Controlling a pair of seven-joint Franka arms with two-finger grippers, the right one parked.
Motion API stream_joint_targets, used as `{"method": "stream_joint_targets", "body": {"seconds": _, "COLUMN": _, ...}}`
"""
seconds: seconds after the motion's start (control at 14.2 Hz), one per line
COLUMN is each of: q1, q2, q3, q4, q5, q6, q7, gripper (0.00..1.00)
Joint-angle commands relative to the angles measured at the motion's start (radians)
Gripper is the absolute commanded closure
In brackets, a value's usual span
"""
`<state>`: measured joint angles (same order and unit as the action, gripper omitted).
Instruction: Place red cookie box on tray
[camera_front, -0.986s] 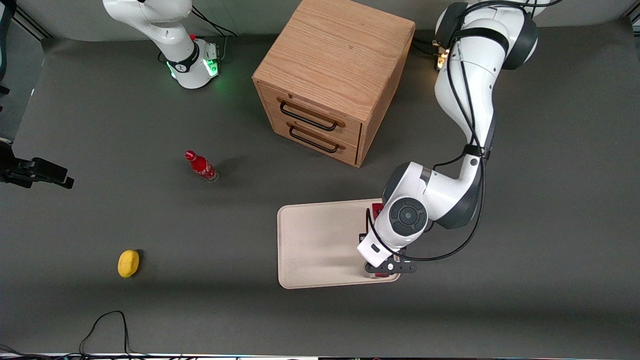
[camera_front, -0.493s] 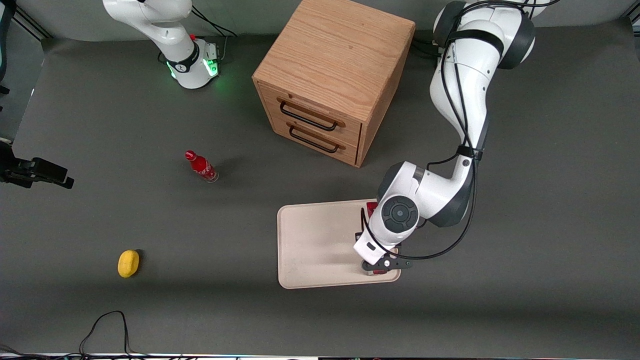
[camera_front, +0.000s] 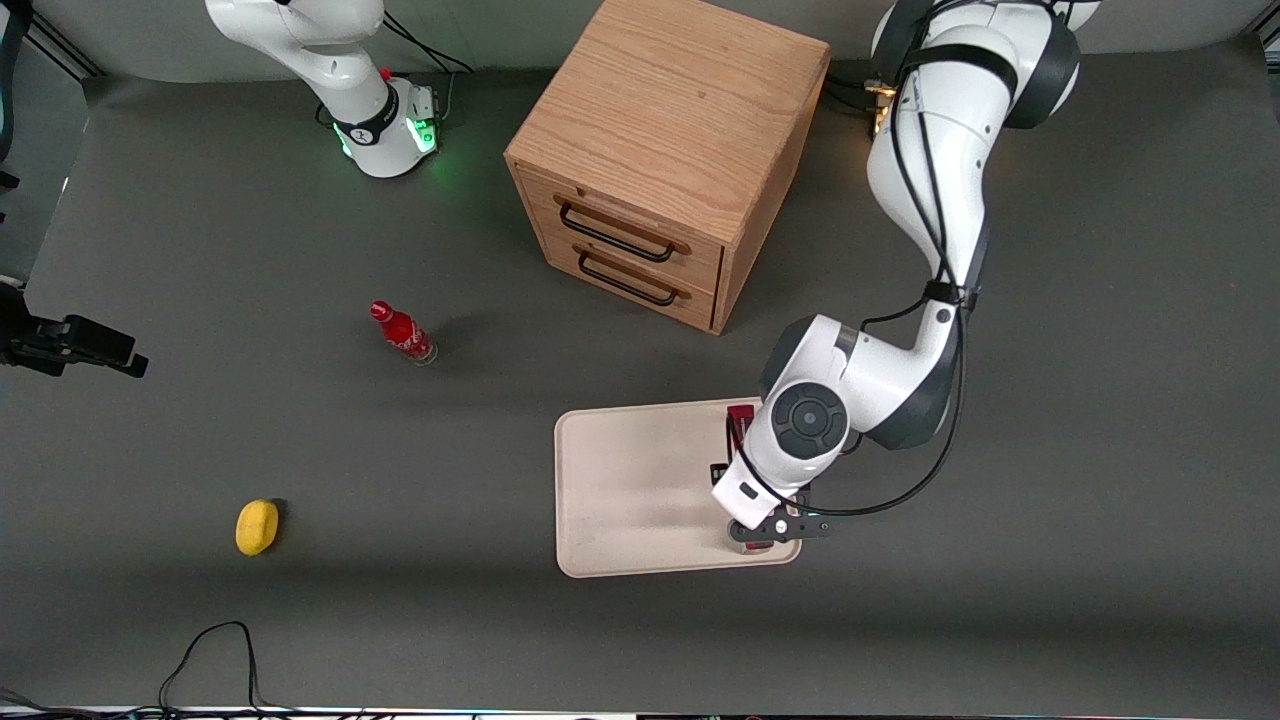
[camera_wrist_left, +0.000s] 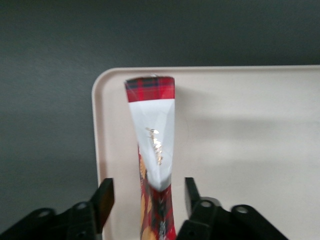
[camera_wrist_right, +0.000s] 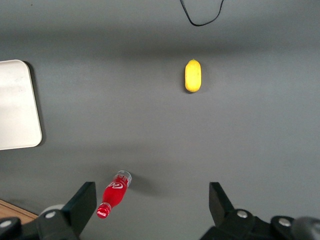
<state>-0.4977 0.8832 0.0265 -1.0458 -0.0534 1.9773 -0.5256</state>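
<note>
The red cookie box (camera_wrist_left: 152, 130) stands on its narrow edge on the cream-white tray (camera_wrist_left: 250, 125), along the rim at the working arm's end. My left gripper (camera_wrist_left: 147, 192) straddles the box. It is open: both fingers stand apart from the box with a gap on each side. In the front view the wrist hides most of the box; only its red far end (camera_front: 740, 415) and a bit of its near end show, on either side of the gripper (camera_front: 765, 535).
A wooden two-drawer cabinet (camera_front: 660, 150) stands farther from the camera than the tray. A small red bottle (camera_front: 403, 333) and a yellow object (camera_front: 257, 527) lie toward the parked arm's end of the table.
The left wrist rose a little, and its gripper opened. The box's far end has moved a little toward the tray's middle over the last half second.
</note>
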Motion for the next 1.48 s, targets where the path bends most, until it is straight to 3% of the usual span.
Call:
{"method": "stream_joint_targets", "body": {"seconds": 0.0, "q1": 0.036, "q2": -0.241, "q3": 0.006, "q4": -0.238, "q5": 0.001, "q6": 0.003, "q7": 0.048, "gripper": 0.0}}
{"method": "stream_joint_targets", "body": {"seconds": 0.21, "q1": 0.094, "q2": -0.441, "q3": 0.001, "q4": -0.393, "q5": -0.017, "q6": -0.029, "q7": 0.099, "gripper": 0.0}}
{"method": "stream_joint_targets", "body": {"seconds": 0.49, "q1": 0.192, "q2": -0.66, "q3": -0.046, "q4": -0.494, "q5": -0.019, "q6": -0.213, "q7": 0.122, "gripper": 0.0}}
{"method": "stream_joint_targets", "body": {"seconds": 0.77, "q1": 0.358, "q2": -0.922, "q3": -0.086, "q4": -0.71, "q5": -0.013, "q6": -0.308, "q7": 0.372, "gripper": 0.0}}
{"method": "stream_joint_targets", "body": {"seconds": 0.99, "q1": 0.476, "q2": -1.103, "q3": -0.167, "q4": -0.862, "q5": 0.018, "q6": -0.331, "q7": 0.421, "gripper": 0.0}}
{"method": "stream_joint_targets", "body": {"seconds": 1.41, "q1": 0.479, "q2": -1.107, "q3": -0.168, "q4": -0.858, "q5": 0.058, "q6": -0.33, "q7": 0.432, "gripper": 0.0}}
